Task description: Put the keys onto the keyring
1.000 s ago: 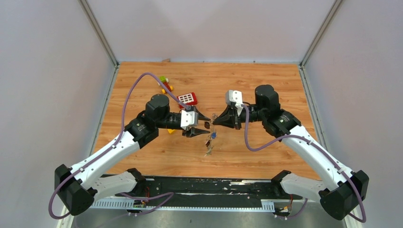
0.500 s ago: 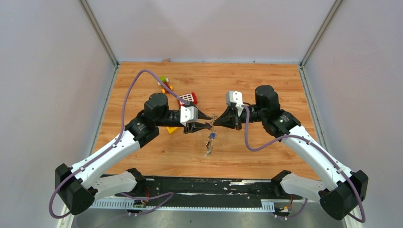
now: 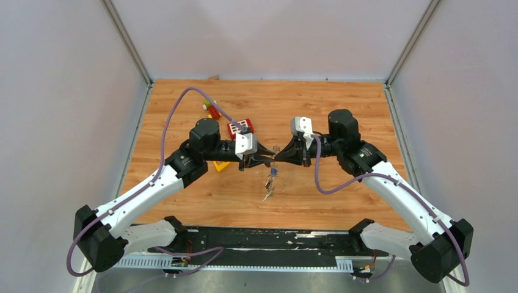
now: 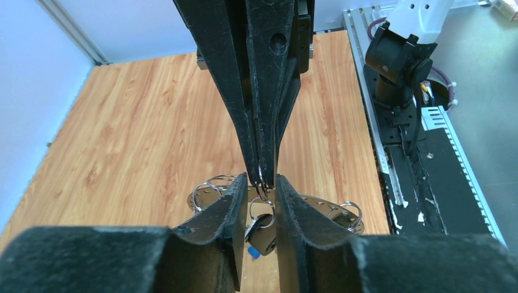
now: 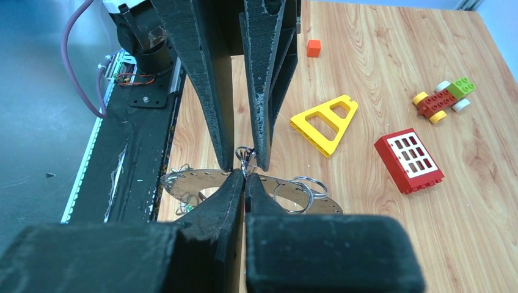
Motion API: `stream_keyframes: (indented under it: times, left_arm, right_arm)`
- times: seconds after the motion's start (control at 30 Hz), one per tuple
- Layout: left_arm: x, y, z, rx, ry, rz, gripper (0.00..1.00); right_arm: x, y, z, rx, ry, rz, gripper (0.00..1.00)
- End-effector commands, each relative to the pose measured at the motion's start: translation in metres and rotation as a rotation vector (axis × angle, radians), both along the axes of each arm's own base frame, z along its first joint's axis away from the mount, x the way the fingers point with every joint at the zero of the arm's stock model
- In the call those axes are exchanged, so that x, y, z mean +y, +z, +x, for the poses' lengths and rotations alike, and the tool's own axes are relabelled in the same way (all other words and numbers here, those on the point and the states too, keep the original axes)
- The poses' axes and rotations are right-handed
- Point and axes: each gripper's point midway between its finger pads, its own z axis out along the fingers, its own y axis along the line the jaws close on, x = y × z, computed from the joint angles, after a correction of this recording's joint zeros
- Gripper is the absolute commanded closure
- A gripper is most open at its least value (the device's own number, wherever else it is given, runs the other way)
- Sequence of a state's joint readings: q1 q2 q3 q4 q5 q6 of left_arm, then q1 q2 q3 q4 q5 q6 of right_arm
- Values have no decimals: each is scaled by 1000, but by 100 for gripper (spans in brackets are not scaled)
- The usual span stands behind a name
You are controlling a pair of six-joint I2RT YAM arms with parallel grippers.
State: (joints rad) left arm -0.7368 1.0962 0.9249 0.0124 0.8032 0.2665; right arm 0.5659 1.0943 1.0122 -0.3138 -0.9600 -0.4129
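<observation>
The right gripper (image 5: 244, 177) is clenched on the near rim of the keyring (image 5: 201, 181), a flat grey notched disc it holds upright in the air above the middle of the table (image 3: 342, 104). The left gripper (image 4: 261, 183) meets it tip to tip from the 9 o'clock side in the top view. Its fingers stand narrowly apart on either side of a small wire loop (image 4: 250, 211) that carries a key, and whether they already pinch that loop I cannot tell. More keys (image 3: 268, 185) dangle below the meeting point, toward 6 o'clock, and other small loops sit on the disc's rim at 3 and 9 o'clock in the left wrist view. A yellow triangle (image 5: 325, 124) and a red block (image 5: 409, 160) lie well apart at 10 o'clock of the grippers. The step in hand looks like threading one key's loop onto the rim. Next, the left fingers probably need to close firmly and work the loop through a notch while the right holds steady
</observation>
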Motion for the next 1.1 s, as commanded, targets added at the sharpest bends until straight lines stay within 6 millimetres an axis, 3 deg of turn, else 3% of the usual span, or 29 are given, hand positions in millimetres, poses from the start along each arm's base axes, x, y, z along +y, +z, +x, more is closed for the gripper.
stream_keyframes:
  times: [0.0, 0.23, 0.53, 1.07]
  left_arm:
    - [-2, 17, 1, -15, -3, -44, 72]
    - [-1, 15, 2, -13, 6, -39, 76]
    - [4, 10, 3, -25, 28, -30, 57]
    - [-1, -11, 9, -26, 6, 27, 58]
  right_arm:
    - [1, 14, 0, -62, 26, 45, 100]
    - [1, 14, 0, -61, 25, 46, 100]
    - [-2, 15, 2, -64, 18, 50, 100]
    - [-2, 18, 1, -58, 20, 59, 100]
